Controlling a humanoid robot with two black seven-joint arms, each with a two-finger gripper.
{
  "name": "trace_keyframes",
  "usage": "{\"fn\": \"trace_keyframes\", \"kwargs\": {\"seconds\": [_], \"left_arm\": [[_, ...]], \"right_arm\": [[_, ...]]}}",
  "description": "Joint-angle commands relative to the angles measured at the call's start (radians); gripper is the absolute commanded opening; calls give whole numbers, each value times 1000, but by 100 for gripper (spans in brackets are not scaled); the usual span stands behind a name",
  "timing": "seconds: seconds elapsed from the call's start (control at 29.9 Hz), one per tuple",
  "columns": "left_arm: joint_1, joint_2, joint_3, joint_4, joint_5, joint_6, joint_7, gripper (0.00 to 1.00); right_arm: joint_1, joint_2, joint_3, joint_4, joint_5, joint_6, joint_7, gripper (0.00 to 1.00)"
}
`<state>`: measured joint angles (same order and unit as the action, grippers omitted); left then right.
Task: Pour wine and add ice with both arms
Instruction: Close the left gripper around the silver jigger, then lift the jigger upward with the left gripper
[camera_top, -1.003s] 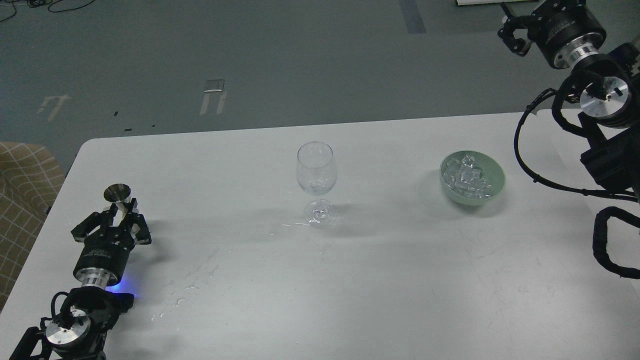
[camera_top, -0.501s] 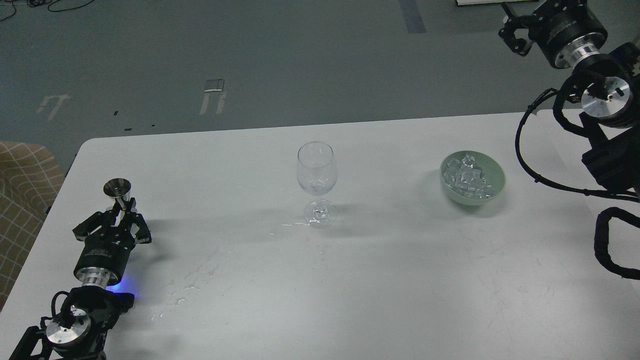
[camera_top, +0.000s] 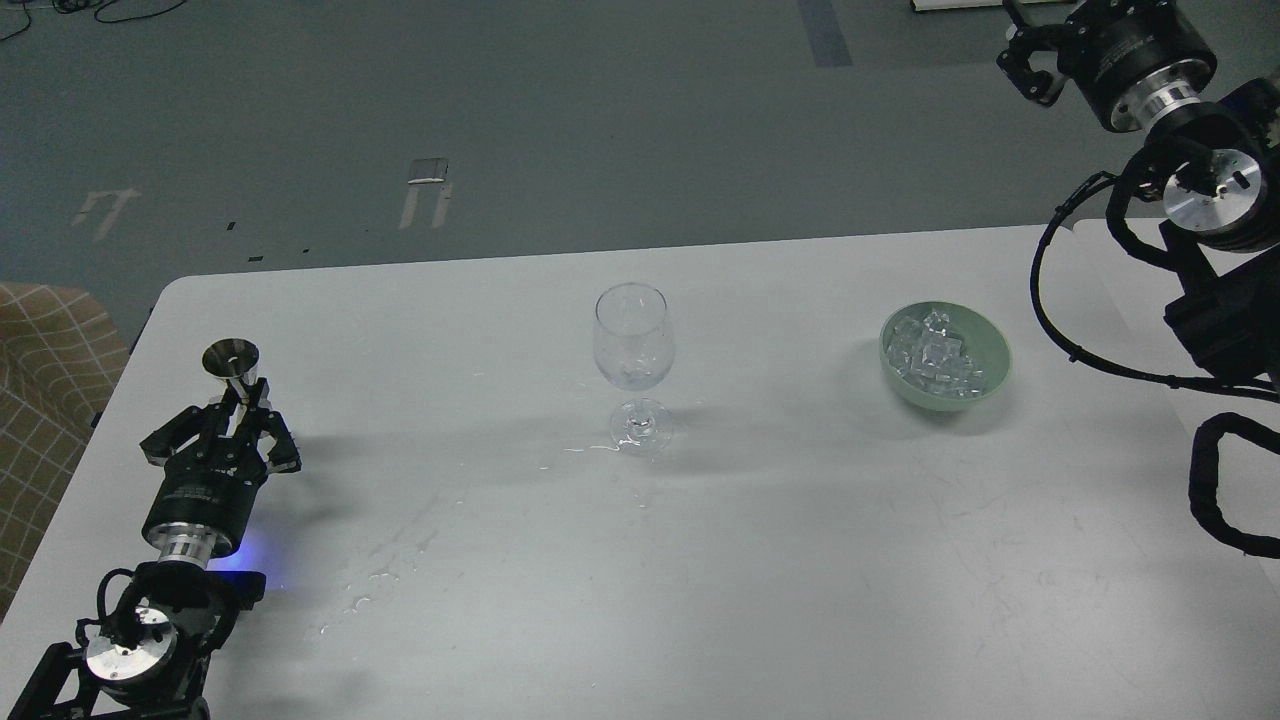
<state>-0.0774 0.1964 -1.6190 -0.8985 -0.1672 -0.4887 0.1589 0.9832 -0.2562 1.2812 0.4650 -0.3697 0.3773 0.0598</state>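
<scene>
Here the left gripper (camera_top: 238, 412) is clamped on a small steel jigger (camera_top: 233, 365) — held upright, cup poking out past the fingertips. Wine glass (camera_top: 632, 362) stands well off to its right, mid-table (camera_top: 760, 540); any wine in it too faint to make out. Ice (camera_top: 935, 355) heaped in a green bowl (camera_top: 990, 380) farther right — below the raised right gripper (camera_top: 1022, 60), which is open and empty.

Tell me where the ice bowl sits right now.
In the head view the green bowl of ice stands on the table's right side, right of the wine glass, below the raised right gripper.
</scene>
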Motion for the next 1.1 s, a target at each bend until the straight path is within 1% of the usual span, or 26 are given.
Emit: {"fn": "trace_keyframes", "kwargs": {"seconds": [0.0,0.07,0.1,0.13,0.2,0.27,0.3,0.37,0.4,0.47,0.53,0.74,0.8,0.84,0.97,1.04,1.07], "left_arm": [[1,0,4,-30,2,0,-1,17],[1,1,11,-46,3,0,1,10],[2,5,17,-59,6,0,2,5],[8,14,22,-78,11,0,7,4],[24,31,24,-103,11,0,30,3],[31,32,25,-117,11,0,40,3],[34,32,27,-135,11,0,44,0],[39,25,28,-178,11,0,45,0],[44,20,28,-227,12,0,44,0],[48,17,28,-279,12,45,44,0],[47,11,30,-353,14,122,45,0],[34,11,77,-433,15,166,45,0],[27,11,85,-451,15,218,47,0],[22,11,90,-454,15,231,47,0],[7,23,146,-456,15,243,45,0],[4,18,153,-459,15,248,44,0],[4,12,153,-479,15,255,42,0]], "right_arm": [[-3,0,0,0,0,0,0,100],[-3,-1,0,0,0,0,0,100],[-3,0,0,0,0,0,0,100],[-3,-1,1,1,0,0,0,100],[-3,-2,1,1,0,0,0,100],[-6,-3,1,1,0,0,0,100],[-9,-9,1,3,0,0,0,100],[-12,-12,1,3,0,2,0,100],[-14,-12,0,3,0,0,0,100],[-14,-11,0,3,0,2,0,100],[-12,-9,0,3,0,0,0,100],[-11,-14,0,3,0,0,0,100],[-14,-17,0,3,0,2,0,100],[-15,-20,1,3,1,2,2,100],[-17,-32,1,7,3,2,2,100],[-18,-41,1,7,3,2,2,100],[-18,-43,1,7,3,2,2,100]]}}
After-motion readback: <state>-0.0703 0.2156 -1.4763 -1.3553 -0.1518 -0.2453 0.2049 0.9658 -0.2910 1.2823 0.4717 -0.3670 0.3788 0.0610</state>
